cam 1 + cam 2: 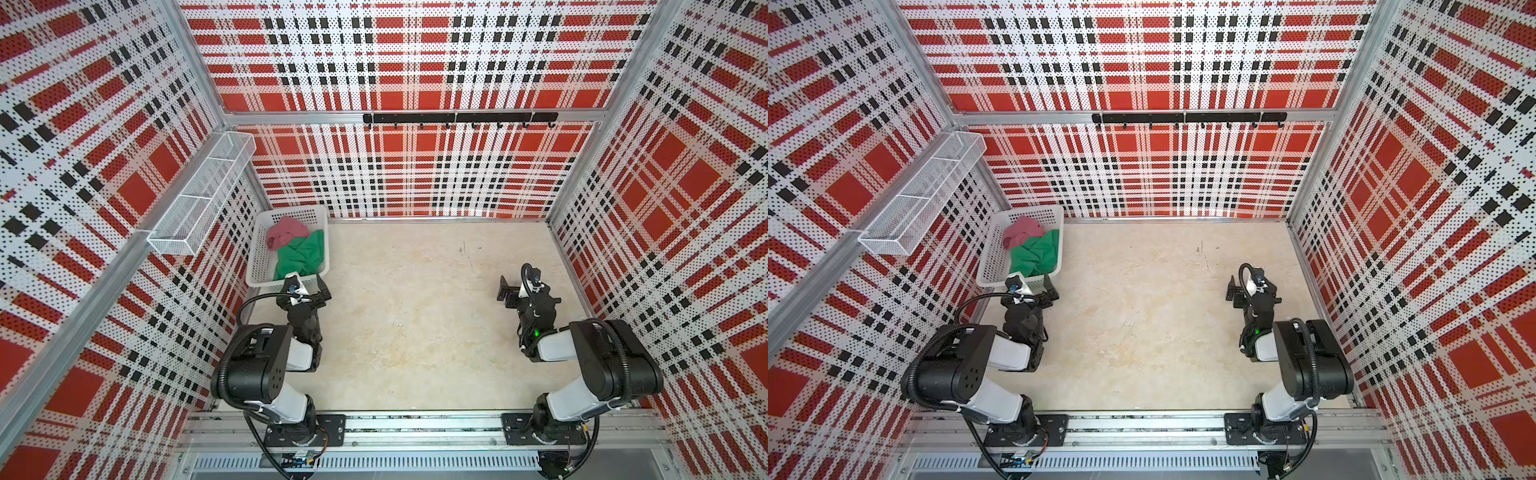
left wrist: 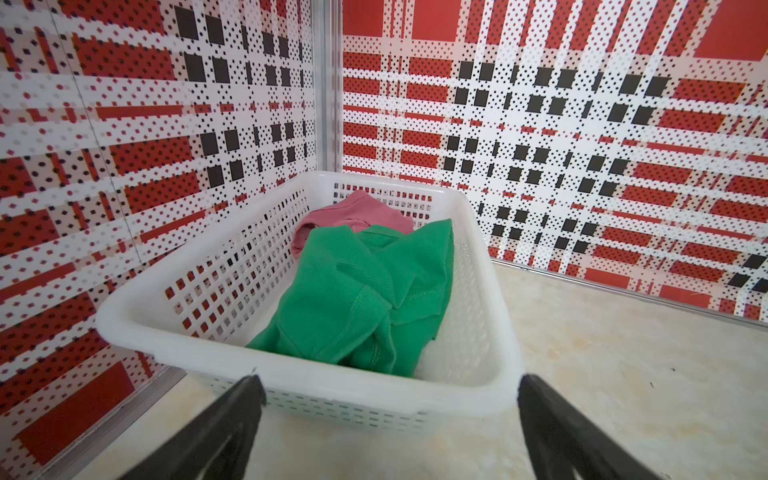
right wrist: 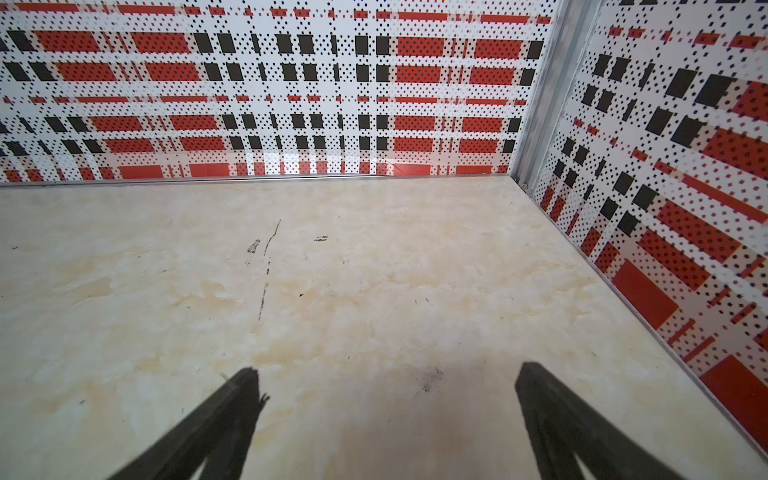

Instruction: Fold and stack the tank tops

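Tank tops [image 1: 1034, 253]: two crumpled garments lie heaped together, unfolded, in a white basket.
Green top [image 1: 300, 255]: bunched in the lower part of the basket in both top views; in the left wrist view [image 2: 357, 299] it partly overlaps the pink one.
Pink top [image 1: 284, 232]: wadded just above the green one, towards the back wall.
Basket [image 1: 257, 249]: stands on the table, left of centre in both top views, tucked into the corner of the walls.
Left gripper [image 1: 308, 287]: spread wide and empty, just below the basket's rim; I cannot tell whether it touches it.
Right gripper [image 1: 505, 291]: spread wide, holding nothing, over bare table at the right, well apart from the basket.
Table [image 1: 415, 316]: pale, marbled, with a few dark scuffs.
Walls: red, black and white plaid, with a wire shelf [image 1: 199, 195] at the upper left and a black hook rail [image 1: 457, 117] at top centre.
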Motion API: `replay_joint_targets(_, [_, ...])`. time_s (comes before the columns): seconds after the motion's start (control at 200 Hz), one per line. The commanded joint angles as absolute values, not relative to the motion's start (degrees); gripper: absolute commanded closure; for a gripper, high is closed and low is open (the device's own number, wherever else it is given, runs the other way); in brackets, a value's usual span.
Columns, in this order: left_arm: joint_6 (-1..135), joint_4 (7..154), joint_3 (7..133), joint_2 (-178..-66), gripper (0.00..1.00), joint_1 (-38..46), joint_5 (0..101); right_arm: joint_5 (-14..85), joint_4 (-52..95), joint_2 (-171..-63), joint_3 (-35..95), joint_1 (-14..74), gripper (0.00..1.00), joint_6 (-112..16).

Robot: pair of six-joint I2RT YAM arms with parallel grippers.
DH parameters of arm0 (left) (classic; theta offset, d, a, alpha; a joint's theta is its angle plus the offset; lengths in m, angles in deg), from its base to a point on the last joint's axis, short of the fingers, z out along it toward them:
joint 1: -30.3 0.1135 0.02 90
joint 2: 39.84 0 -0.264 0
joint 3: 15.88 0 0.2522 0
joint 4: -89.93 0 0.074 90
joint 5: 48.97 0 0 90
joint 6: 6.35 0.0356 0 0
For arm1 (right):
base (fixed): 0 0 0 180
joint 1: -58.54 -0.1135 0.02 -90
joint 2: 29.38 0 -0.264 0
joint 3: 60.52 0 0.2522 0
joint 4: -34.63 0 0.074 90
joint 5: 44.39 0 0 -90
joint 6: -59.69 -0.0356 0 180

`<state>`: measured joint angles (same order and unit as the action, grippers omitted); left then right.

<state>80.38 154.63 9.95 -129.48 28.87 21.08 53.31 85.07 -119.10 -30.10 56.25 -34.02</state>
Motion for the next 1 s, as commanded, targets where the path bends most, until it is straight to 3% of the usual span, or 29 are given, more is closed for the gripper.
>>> replay_joint_targets(0.0, [81.09, 156.66, 9.61, -129.78, 0.02, 28.66, 20.94, 53.48, 87.05, -119.4, -30.11, 56.45, 0.0, -33.83])
replay_joint_targets(0.997, [80.38, 157.71, 8.98, -128.51, 0.01, 29.62, 21.24, 53.6, 82.5, -117.06, -28.44, 56.94, 0.0, -34.82])
